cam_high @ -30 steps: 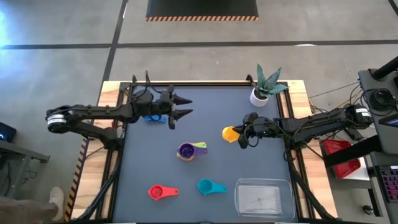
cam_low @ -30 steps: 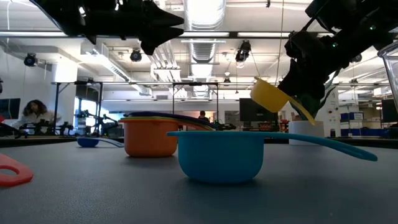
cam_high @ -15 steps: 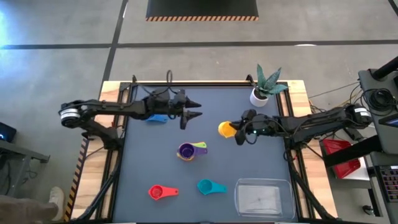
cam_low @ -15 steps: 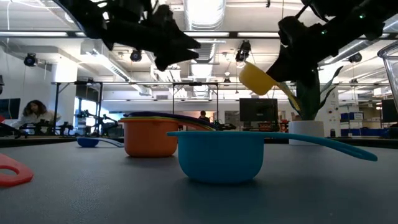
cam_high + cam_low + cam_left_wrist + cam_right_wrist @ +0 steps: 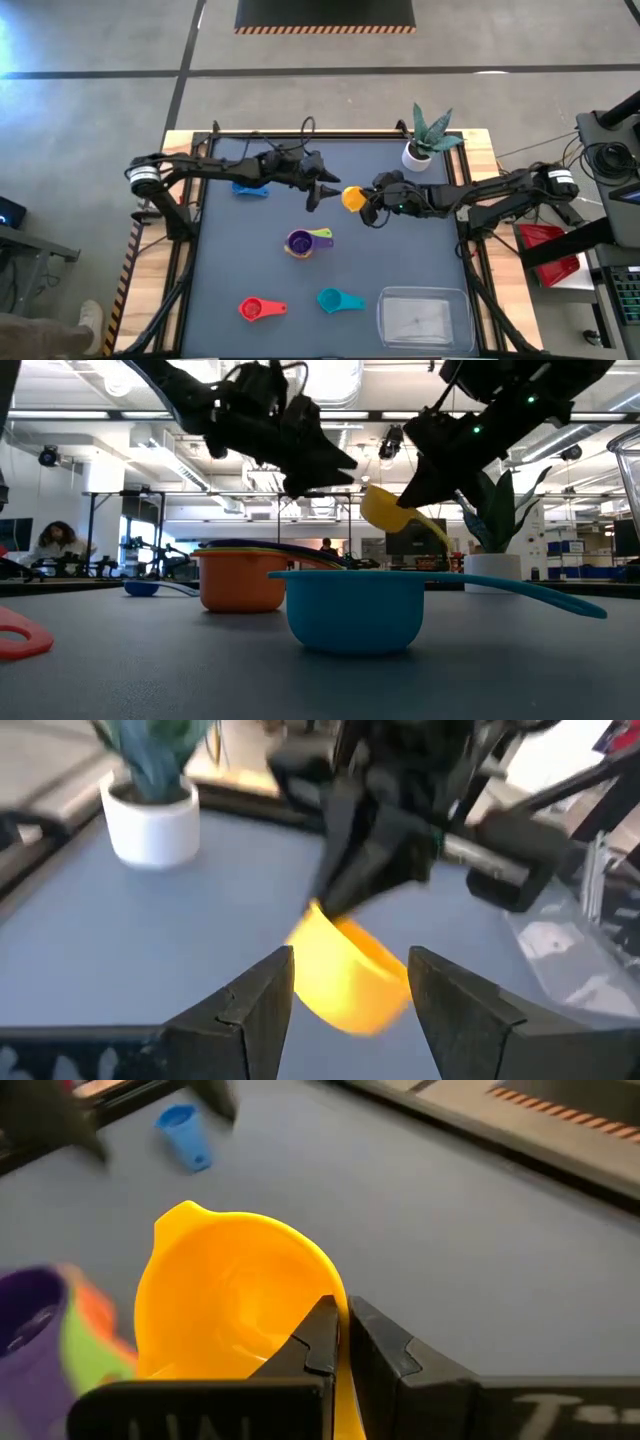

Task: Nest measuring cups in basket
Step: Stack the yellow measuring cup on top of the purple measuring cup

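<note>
While the right gripper (image 5: 371,205) clamps the yellow cup (image 5: 352,198) by its handle above the table (image 5: 400,260), the left gripper (image 5: 322,192) hovers open, fingertips just beside it.

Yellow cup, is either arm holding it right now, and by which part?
Yes. The right gripper is shut on the yellow cup, pinching its rim and handle end, lifted above the table. The left gripper is open, close to the cup, holding nothing.
</note>
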`<state>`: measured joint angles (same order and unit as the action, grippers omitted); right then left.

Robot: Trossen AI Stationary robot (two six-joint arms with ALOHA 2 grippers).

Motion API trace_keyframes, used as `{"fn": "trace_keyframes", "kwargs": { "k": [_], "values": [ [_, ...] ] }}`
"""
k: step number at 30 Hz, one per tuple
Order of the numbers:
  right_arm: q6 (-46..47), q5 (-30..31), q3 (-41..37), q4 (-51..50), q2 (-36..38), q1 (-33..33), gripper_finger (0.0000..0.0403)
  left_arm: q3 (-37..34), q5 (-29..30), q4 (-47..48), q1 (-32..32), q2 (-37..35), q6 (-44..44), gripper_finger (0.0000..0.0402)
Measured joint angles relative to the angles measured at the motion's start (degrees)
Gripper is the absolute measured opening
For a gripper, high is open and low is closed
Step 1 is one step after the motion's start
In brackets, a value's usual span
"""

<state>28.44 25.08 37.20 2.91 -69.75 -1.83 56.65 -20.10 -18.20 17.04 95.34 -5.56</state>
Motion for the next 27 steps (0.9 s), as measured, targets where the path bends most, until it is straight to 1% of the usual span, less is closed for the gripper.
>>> {"fn": "trace_keyframes", "kwargs": {
  "k": [3,8,13,22,24,27],
  "values": [
    [-0.04,2.04,1.0,-0.42,-0.86,-0.73,0.0008,2.24,0.96,3.84,-0.01,1.22,-0.09,0.0181],
    [-1.06,2.13,2.52,-1.46,-1.62,-1.2,0.0008,3.56,4.14,5.88,-0.01,1.91,-0.07,0.0181],
    [-1.23,3.43,2.7,-1.56,-1.3,-1.2,0.0008,3.45,4.24,6.16,0.0,1.92,-0.09,0.0181],
    [-1.06,3.52,2.7,-2.43,-1.18,-1.22,0.0008,3.43,4.25,6.23,0.0,1.92,-1.04,0.0181],
    [-0.75,3.23,2.7,-3.11,-1.06,-1.22,0.0008,3.43,4.23,6.31,-0.08,1.91,-1.67,0.0181],
    [-0.02,1.24,2.7,-6.04,0.52,-1.22,0.0008,3.38,4.09,7.45,-0.24,1.35,-2.09,0.0181]
  ]
}}
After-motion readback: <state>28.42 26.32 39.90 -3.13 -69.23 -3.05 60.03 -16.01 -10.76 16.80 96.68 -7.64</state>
